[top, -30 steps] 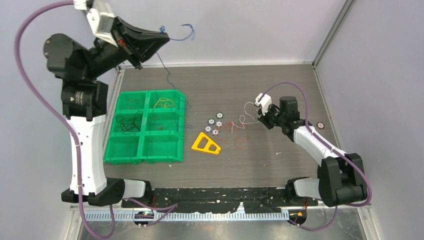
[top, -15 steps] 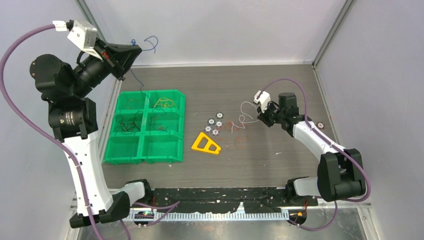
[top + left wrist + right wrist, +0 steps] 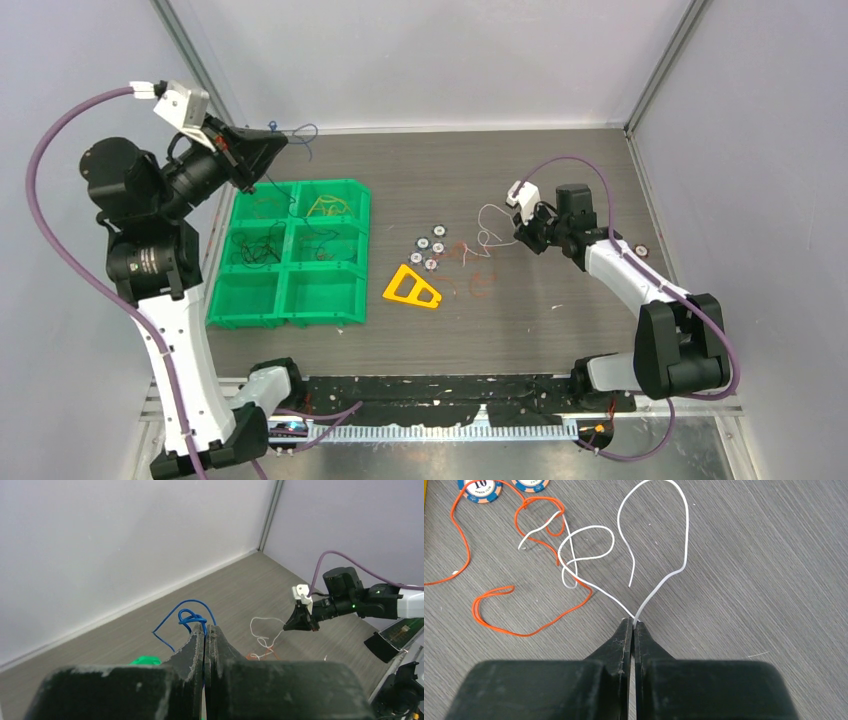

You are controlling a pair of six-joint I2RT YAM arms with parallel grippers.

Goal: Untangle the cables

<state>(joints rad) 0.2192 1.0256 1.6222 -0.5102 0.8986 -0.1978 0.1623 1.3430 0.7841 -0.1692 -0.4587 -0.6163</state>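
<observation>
the white cable [image 3: 686, 540] lies on the table [image 3: 560, 180] right of the middle. two of its strands run together into the right gripper [image 3: 633, 625], whose jaws are pressed together on them at the very tips. further out its loops cross an orange cable [image 3: 540, 499], and one white curl looks hooked around an orange bend near the poker chips [image 3: 480, 487]. the other one in play is a blue cable [image 3: 192, 615], bunched into a small knot and pinched by the left gripper [image 3: 205, 627]. that gripper is clamped on it up in the air over the back left corner of the green tray [image 3: 285, 312].

best guess on doing this well: the right arm should draw the white one slowly away from the orange and watch whether the orange drags along. if it does, easing off and lifting a bit should let the white curl slide out instead of cinching. the grip is right at the tips, so a hard tug could probably slip it. the left arm likely wants to get low over one tray cell before letting go, since a blue tail hangs down.

around it: the tray's back cells hold yellow, black and reddish strands, and a yellow triangle piece [image 3: 412, 287] sits between the tray and the orange cable. the chips are the nuisance, touching or just beside the orange, so they could get towed. the blue tail could also catch on the tray rim.
</observation>
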